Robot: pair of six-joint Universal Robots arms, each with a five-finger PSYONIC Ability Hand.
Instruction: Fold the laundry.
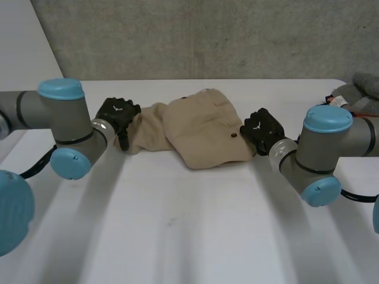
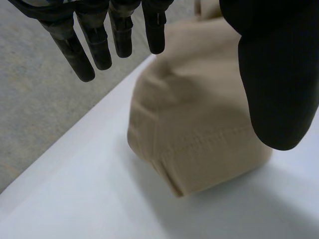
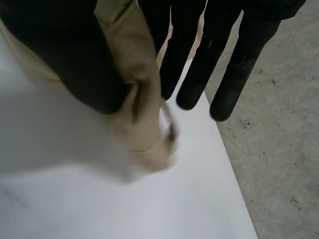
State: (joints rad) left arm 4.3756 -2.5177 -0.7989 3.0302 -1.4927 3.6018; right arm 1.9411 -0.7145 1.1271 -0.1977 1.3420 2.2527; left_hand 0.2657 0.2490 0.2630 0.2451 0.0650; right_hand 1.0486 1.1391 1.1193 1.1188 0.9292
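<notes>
Left hand (image 1: 116, 115) sits at the left end of the beige trousers (image 1: 198, 130), fingers straight, grasping nothing. The trousers lie folded on the white table (image 1: 177, 225), between both hands. Right hand (image 1: 262, 129) pinches their right edge between thumb and fingers. Grey clothing (image 1: 362, 89) lies at the far right corner.

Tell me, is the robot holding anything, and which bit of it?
The right hand pinches the beige cloth garment by a hemmed edge, between thumb and fingers. The left hand hangs open above the garment's other end, holding nothing.
</notes>
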